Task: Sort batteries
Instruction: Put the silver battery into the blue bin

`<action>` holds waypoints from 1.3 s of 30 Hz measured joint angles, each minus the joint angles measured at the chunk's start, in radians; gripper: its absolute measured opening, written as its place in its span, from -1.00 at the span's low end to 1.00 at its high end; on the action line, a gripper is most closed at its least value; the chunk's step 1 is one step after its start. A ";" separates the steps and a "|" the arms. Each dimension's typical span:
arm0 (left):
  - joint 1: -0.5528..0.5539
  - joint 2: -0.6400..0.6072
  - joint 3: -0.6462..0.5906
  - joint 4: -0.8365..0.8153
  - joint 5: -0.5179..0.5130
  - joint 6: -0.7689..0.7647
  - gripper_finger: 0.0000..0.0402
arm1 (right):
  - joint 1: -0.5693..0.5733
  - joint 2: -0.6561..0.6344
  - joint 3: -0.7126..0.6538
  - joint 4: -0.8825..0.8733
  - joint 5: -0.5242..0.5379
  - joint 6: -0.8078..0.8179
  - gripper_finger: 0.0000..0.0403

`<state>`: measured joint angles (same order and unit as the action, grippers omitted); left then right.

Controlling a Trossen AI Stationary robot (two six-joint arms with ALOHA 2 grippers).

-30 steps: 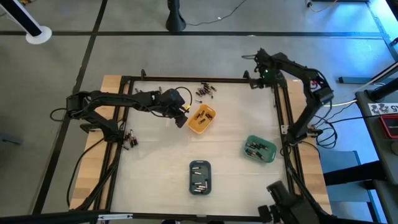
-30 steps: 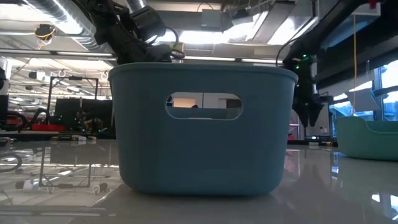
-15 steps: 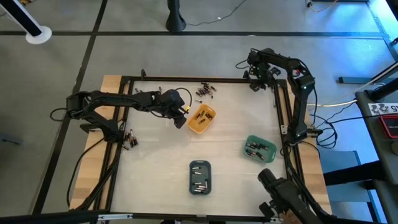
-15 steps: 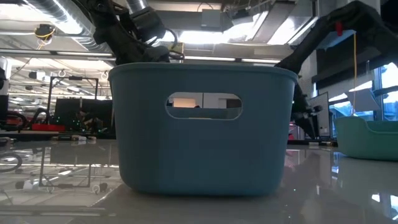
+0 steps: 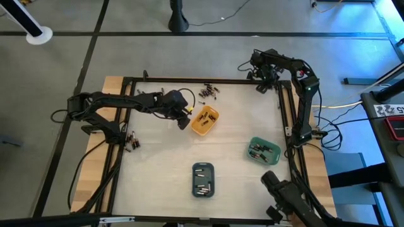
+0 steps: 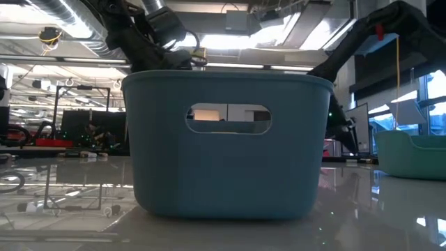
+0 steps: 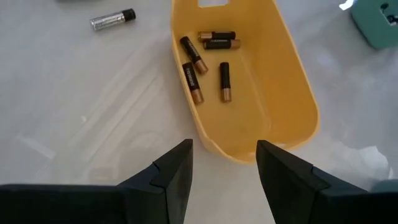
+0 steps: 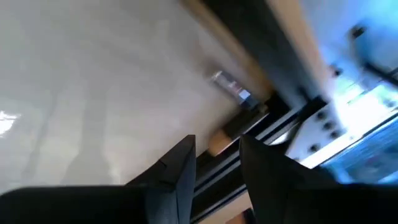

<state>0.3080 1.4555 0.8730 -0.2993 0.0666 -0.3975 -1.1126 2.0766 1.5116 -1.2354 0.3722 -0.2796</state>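
Observation:
My left gripper (image 5: pixel 185 118) hovers open just left of the orange tray (image 5: pixel 204 120). In the left wrist view its fingers (image 7: pixel 224 168) stand before the tray's near end (image 7: pixel 249 124), and several dark, copper-tipped batteries (image 7: pixel 208 59) lie inside. One silvery battery (image 7: pixel 112 20) lies on the table beside the tray. My right gripper (image 5: pixel 262 79) is open, low at the table's far right corner. A silvery battery (image 8: pixel 229 85) lies ahead of it by the frame rail. Loose batteries lie at the far edge (image 5: pixel 209 92) and by the left rail (image 5: pixel 131 141).
The green tray (image 5: pixel 264 151) sits near the right rail and the slate-blue tray (image 5: pixel 202 178) near the near edge; both hold batteries. In the low view the blue tray (image 6: pixel 226 139) fills the middle. A black frame (image 5: pixel 189 79) borders the table. Bare tabletop lies between the trays.
My right arm has refolded, its elbow swinging toward the far edge. Its gripper has come down toward the table at the far right corner. My left arm has kept still over the orange tray's side.

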 joint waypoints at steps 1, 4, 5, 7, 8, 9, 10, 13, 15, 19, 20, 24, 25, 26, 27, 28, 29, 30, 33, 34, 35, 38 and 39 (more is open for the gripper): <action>0.000 0.000 0.000 -0.001 0.000 -0.008 -0.17 | 0.000 0.000 0.000 0.016 0.012 -0.021 -0.37; 0.000 0.000 0.000 -0.014 0.000 -0.020 -0.17 | 0.000 0.000 0.000 0.051 0.009 -0.089 -0.37; 0.000 0.000 0.000 -0.015 0.000 -0.021 -0.17 | 0.000 0.000 0.000 0.063 0.003 -0.099 -0.37; -0.001 0.000 0.000 -0.015 0.000 -0.023 -0.17 | 0.000 0.000 0.000 0.085 -0.001 -0.118 -0.37; -0.001 0.000 0.000 -0.016 0.000 -0.030 -0.17 | 0.000 0.000 0.000 0.087 -0.015 -0.121 -0.37; -0.001 0.000 0.000 -0.017 0.000 -0.035 -0.17 | 0.000 0.000 0.000 0.084 -0.031 -0.123 -0.37; -0.001 0.000 0.000 -0.018 0.000 -0.038 -0.17 | 0.000 0.000 0.000 0.082 -0.042 -0.127 -0.37; -0.001 0.000 0.000 -0.018 0.000 -0.038 -0.17 | 0.000 0.000 0.000 0.082 -0.073 -0.142 -0.37; -0.001 0.000 0.000 -0.018 0.000 -0.041 -0.17 | 0.001 0.000 0.000 0.083 -0.077 -0.144 -0.37; -0.001 0.000 0.000 -0.018 0.000 -0.042 -0.17 | 0.001 0.014 0.000 0.082 -0.077 -0.140 -0.37; -0.001 0.000 0.000 -0.018 0.000 -0.045 -0.17 | 0.001 0.028 0.000 0.079 -0.077 -0.140 -0.37; -0.003 0.000 0.000 -0.024 0.000 -0.049 -0.17 | 0.004 0.079 0.005 0.066 -0.035 -0.146 -0.37; -0.003 0.000 0.000 -0.029 0.000 -0.048 -0.17 | 0.011 0.094 0.005 0.086 -0.002 -0.149 -0.37; -0.003 0.000 0.000 -0.036 0.000 -0.048 -0.17 | 0.017 0.108 0.007 0.084 0.035 -0.157 -0.37; -0.003 0.000 0.000 -0.042 0.000 -0.049 -0.17 | 0.023 0.116 0.005 0.088 0.062 -0.170 -0.37; -0.003 0.000 0.000 -0.044 0.000 -0.048 -0.17 | 0.030 0.121 0.004 0.092 0.072 -0.187 -0.37; -0.003 0.000 0.000 -0.043 0.000 -0.047 -0.17 | 0.034 0.124 0.005 0.092 0.072 -0.208 -0.37; -0.003 0.000 0.000 -0.043 0.000 -0.044 -0.17 | 0.039 0.125 0.004 0.093 0.072 -0.227 -0.37; -0.002 0.000 0.000 -0.043 0.000 -0.042 -0.17 | 0.049 0.127 0.003 0.093 0.085 -0.277 -0.37; -0.001 0.000 0.000 -0.041 0.000 -0.042 -0.17 | 0.049 0.127 0.003 0.092 0.082 -0.280 -0.37; -0.001 0.000 0.000 -0.041 0.000 -0.042 -0.17 | 0.047 0.127 0.003 0.091 0.074 -0.282 -0.37; -0.001 0.000 0.000 -0.041 0.000 -0.042 -0.17 | 0.047 0.128 0.003 0.086 0.071 -0.279 -0.37; -0.001 0.000 0.000 -0.042 0.000 -0.042 -0.17 | 0.047 0.128 0.003 0.085 0.070 -0.278 -0.37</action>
<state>0.3073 1.4555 0.8727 -0.3410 0.0666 -0.4395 -1.0657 2.2047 1.5150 -1.1504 0.4419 -0.5577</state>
